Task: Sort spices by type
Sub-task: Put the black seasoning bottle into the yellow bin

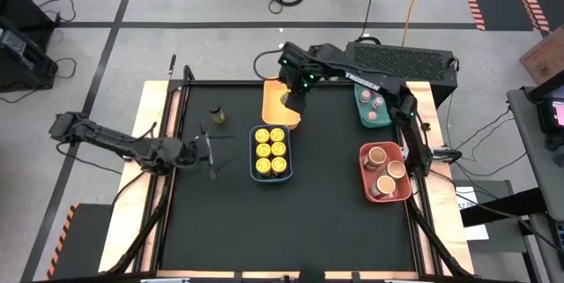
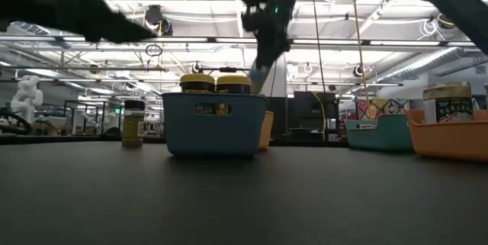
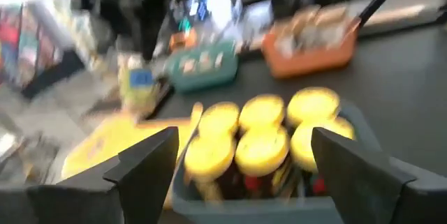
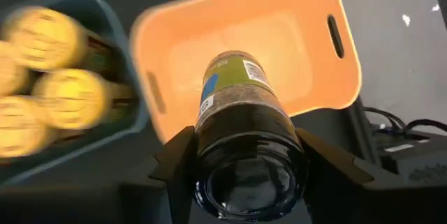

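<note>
— Six yellow-lidded jars (image 1: 270,149) are packed in the blue tray (image 1: 270,175); how much remains to be sorted?

— One dark-lidded jar (image 1: 216,115) is left standing loose on the table; another dark-lidded jar (image 4: 241,123) is clamped in the right gripper (image 4: 241,161) above the orange tray (image 4: 279,35), not yet set down; the left gripper (image 3: 241,161) is held wide and empty, facing the blue tray.

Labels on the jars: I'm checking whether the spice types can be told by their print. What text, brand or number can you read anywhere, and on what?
None can be read.
Jar held in the right gripper over the orange tray: green and blue label, print blurred.
Tub in the red tray: dark lettering, too small.
Blue tray: front mark illegible.
</note>
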`<state>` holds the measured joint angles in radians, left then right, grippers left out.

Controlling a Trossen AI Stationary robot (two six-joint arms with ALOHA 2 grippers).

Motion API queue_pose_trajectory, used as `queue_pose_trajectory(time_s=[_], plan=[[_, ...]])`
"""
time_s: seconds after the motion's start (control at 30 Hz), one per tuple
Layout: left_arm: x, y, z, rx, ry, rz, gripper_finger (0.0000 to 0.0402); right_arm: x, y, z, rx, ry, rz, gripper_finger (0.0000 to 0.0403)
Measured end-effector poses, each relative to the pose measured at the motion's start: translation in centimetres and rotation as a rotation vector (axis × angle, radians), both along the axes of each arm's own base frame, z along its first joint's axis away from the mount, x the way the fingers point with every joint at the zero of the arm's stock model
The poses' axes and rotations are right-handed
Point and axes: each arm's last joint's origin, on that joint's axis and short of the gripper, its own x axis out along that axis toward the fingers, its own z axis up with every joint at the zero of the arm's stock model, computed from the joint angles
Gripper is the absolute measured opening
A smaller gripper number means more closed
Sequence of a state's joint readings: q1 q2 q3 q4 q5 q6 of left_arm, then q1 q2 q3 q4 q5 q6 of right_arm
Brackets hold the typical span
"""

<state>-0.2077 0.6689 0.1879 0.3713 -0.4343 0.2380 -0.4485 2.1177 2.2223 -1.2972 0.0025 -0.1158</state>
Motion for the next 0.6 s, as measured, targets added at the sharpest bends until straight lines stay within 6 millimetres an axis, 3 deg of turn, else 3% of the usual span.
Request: queue_pose_trajectory(time_s=[0.23,0.6], plan=[[-0.1,2.0,-1.3,-0.101,0.103,0.149,0.0329,1.4,-3.6,-4.3,-0.054,0.048,0.113,0.0192],[0.0,3.9,0.0,-0.067,-0.015,0.28,0.0329,2.0,-6.4,-7.8,-0.133,0.139,0.105,0.0195]])
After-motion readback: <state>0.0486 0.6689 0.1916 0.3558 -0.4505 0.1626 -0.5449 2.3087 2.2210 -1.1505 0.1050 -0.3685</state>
